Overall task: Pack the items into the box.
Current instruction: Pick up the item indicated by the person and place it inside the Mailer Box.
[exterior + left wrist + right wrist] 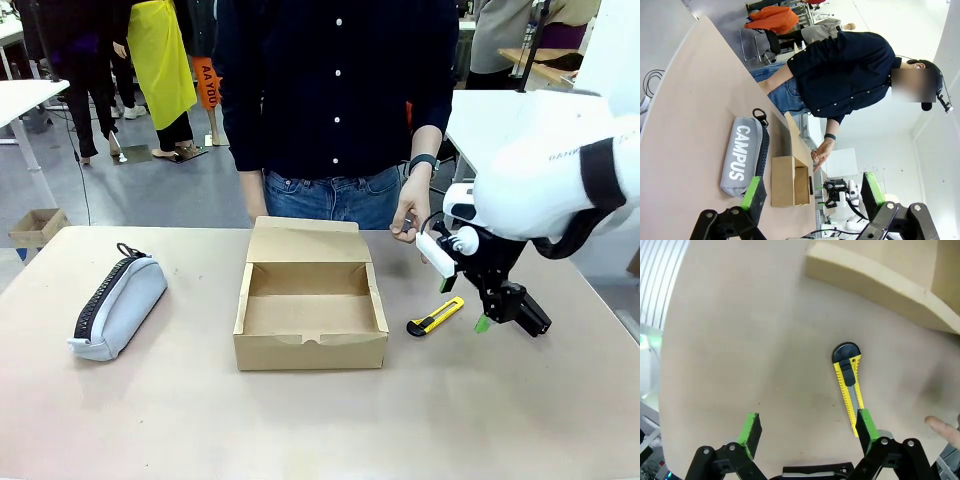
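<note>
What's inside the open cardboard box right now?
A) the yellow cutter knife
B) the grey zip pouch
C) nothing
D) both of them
C: the box stands open with a bare bottom, while the pouch lies outside it on its left and the yellow cutter outside it on its right.

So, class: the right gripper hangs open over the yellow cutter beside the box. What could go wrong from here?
1. In the right wrist view the cutter lies under one finger, not centred in the right gripper. Coming straight down, the gripper may land on it or miss it.
2. The cutter is flat and thin on the table, so the grip may slip.
3. The person's hand is close by and could get bumped.
</note>
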Motion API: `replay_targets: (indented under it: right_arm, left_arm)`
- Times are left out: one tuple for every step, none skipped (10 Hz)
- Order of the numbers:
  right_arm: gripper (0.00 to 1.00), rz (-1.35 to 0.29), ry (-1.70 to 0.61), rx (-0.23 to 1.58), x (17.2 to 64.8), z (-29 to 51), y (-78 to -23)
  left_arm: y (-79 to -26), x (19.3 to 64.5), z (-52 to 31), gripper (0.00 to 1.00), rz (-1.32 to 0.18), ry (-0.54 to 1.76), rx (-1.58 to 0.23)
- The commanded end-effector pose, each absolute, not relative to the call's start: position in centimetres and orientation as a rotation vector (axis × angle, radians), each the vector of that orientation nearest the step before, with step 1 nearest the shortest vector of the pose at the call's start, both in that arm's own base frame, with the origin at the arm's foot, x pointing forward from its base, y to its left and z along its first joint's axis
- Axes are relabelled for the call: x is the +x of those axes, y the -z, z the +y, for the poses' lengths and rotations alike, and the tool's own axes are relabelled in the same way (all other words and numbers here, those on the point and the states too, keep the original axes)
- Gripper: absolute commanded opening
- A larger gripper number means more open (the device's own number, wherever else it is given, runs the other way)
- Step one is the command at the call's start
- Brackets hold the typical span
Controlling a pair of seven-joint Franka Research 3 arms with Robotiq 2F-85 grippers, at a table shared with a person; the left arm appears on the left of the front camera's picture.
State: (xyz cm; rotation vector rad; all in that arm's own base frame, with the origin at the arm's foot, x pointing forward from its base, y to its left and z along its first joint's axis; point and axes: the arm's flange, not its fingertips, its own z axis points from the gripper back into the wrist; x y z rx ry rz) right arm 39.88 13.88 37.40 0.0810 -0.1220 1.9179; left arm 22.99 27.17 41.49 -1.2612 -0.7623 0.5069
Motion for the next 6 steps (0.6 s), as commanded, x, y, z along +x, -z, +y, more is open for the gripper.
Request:
replay_targets:
  right_arm:
    - [1.0, -0.137, -1.919, 0.021, 40.0, 13.7, -34.6]
    - [1.0, -0.135, -1.918, -0.003, 40.3, 13.8, -33.6]
    - [1.0, -0.15, -1.938, 0.007, 40.8, 14.1, -32.7]
    - [1.0, -0.166, -1.937, 0.012, 41.6, 14.3, -31.8]
    - [1.0, -0.154, -1.938, 0.02, 42.4, 14.3, -31.2]
    - [1.0, -0.146, -1.948, 0.014, 43.1, 14.5, -31.1]
  left_arm:
    - [-41.6, 23.0, 26.9, 1.0, -0.798, -0.49, -1.271]
    - [-41.6, 23.0, 26.9, 1.0, -0.798, -0.49, -1.271]
    - [-41.6, 23.0, 26.9, 1.0, -0.798, -0.49, -1.271]
    - [-41.6, 23.0, 26.9, 1.0, -0.798, -0.49, -1.271]
    - [-41.6, 23.0, 26.9, 1.0, -0.798, -0.49, -1.271]
    - [-41.6, 23.0, 26.9, 1.0, -0.798, -0.49, -1.271]
